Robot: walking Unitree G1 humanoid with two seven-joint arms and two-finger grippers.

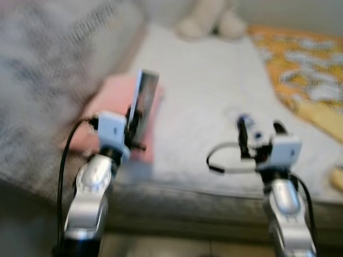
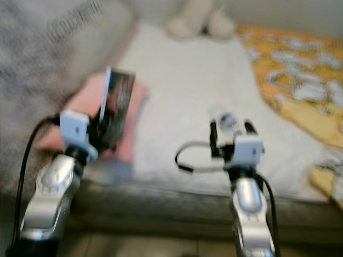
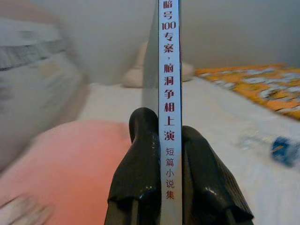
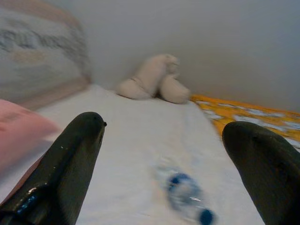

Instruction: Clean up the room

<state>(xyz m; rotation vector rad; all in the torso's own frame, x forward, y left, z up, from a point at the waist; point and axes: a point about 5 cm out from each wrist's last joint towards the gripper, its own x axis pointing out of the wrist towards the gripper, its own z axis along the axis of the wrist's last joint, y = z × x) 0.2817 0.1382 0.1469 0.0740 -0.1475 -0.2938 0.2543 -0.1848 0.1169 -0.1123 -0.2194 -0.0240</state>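
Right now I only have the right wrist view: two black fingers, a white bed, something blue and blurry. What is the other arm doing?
Observer: The left gripper is shut on a thin book, held upright on edge.
Operator: Is anything under it?
Observer: A pink pillow lies on the bed, just beyond the book.
Operator: And my blue thing?
Observer: It is too blurred to name; it lies on the white sheet ahead of the open right gripper.
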